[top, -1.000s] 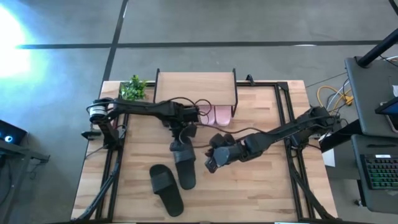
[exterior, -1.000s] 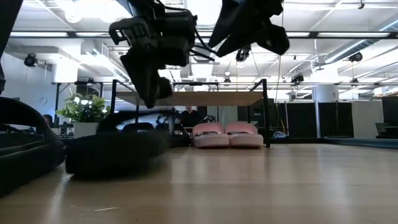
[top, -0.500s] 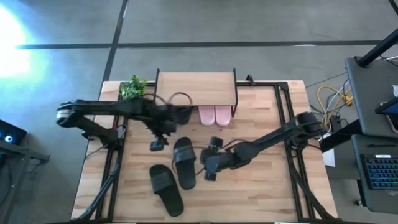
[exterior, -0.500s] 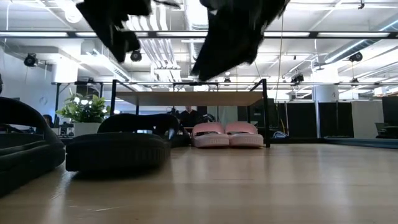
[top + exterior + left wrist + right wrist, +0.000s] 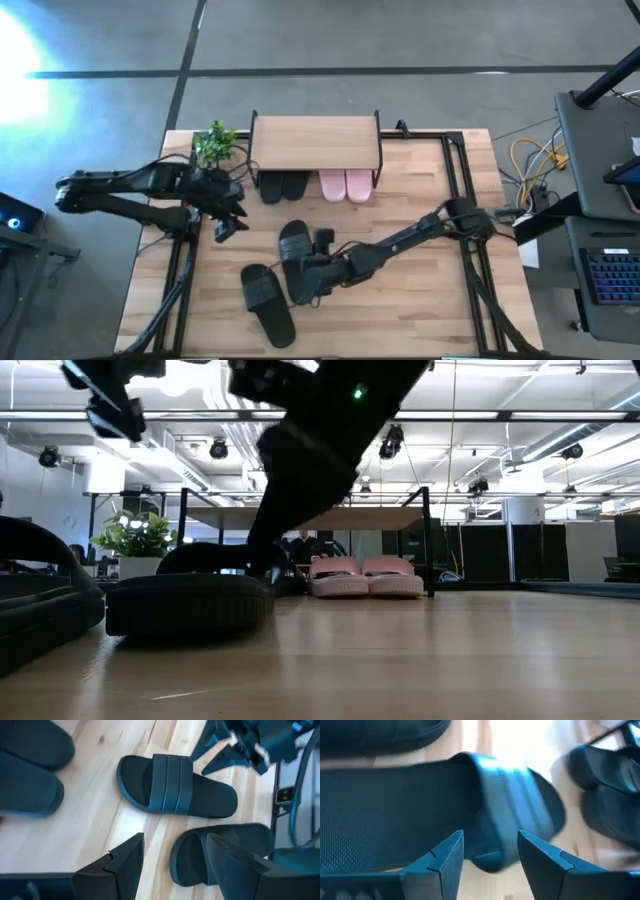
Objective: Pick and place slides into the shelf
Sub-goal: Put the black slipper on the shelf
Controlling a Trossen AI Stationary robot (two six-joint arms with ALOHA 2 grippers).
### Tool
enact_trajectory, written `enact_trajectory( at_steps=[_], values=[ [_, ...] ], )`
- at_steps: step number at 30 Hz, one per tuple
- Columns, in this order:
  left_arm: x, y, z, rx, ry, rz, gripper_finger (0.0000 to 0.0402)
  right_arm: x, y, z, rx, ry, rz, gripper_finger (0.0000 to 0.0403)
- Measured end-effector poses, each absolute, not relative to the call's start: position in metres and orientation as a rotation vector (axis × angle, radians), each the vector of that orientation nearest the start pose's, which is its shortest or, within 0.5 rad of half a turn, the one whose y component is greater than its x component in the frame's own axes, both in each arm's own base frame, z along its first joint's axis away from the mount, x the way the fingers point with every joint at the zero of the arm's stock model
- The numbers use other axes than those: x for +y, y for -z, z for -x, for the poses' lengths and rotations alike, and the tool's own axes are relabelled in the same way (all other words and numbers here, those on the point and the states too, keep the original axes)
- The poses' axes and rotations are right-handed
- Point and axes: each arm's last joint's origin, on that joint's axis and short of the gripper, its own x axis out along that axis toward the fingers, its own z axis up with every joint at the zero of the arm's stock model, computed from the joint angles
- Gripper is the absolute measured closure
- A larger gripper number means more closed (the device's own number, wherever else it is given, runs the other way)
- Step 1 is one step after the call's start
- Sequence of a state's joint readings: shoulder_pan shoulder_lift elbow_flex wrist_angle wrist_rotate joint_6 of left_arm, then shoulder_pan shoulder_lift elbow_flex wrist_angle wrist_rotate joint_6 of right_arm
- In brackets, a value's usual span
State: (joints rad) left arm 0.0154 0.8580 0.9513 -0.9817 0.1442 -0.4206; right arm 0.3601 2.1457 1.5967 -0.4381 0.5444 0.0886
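matt black ribbed slide (image 5: 177, 792) on pale grained wood table (image 5: 420, 220); wooden-topped shelf (image 5: 315, 145), black metal legs.

Both arms black, slim jointed links w/ dark cables looped alongside. Left arm (image 5: 130, 185) has a rounded dark joint at its outer end. Right arm (image 5: 400, 240) shows a green LED. Fingers (image 5: 120, 865) dark, angular, wedge-tipped.

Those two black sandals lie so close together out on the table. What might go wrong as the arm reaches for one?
The right tool, open, hangs over the upper black slide, with the lower black slide right beside it. A finger might nudge that neighbour or pinch both. Under the shelf, little room looks free, so placing could bump the black pair.
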Motion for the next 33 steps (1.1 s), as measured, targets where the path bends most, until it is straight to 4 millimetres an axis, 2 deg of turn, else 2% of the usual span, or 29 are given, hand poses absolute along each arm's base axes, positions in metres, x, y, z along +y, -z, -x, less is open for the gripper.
enact_trajectory(
  at_steps=[3,6,9,14,18,23,25,27,33],
  values=[
    [-0.002,-0.305,-0.135,0.886,-0.076,0.491,0.0201,0.150,-0.165,-0.439,0.889,0.177,0.431,0.0225],
    [-0.003,-0.300,-0.128,0.873,-0.077,0.502,0.0201,0.152,-0.164,-0.448,0.869,0.221,0.529,0.0226],
    [-0.003,-0.298,-0.123,0.864,-0.075,0.502,0.0201,0.147,-0.162,-0.458,0.858,0.300,0.621,0.0233],
    [-0.003,-0.297,-0.118,0.849,-0.067,0.494,0.0201,0.136,-0.157,-0.474,0.891,0.249,0.653,0.0255],
    [-0.003,-0.297,-0.115,0.847,-0.059,0.479,0.0201,0.126,-0.153,-0.483,0.930,0.252,0.676,0.0295],
    [-0.003,-0.298,-0.111,0.844,-0.048,0.484,0.0201,0.108,-0.159,-0.492,0.975,0.287,0.659,0.0380],
    [-0.003,-0.297,-0.108,0.861,-0.054,0.488,0.0201,0.102,-0.167,-0.494,0.982,0.315,0.644,0.0386],
    [-0.003,-0.296,-0.104,0.884,-0.065,0.498,0.0201,0.099,-0.184,-0.495,0.955,0.372,0.616,0.0389],
    [-0.003,-0.297,-0.095,0.870,-0.074,0.499,0.0201,0.090,-0.268,-0.494,0.778,0.583,0.636,0.0390]
  ],
)
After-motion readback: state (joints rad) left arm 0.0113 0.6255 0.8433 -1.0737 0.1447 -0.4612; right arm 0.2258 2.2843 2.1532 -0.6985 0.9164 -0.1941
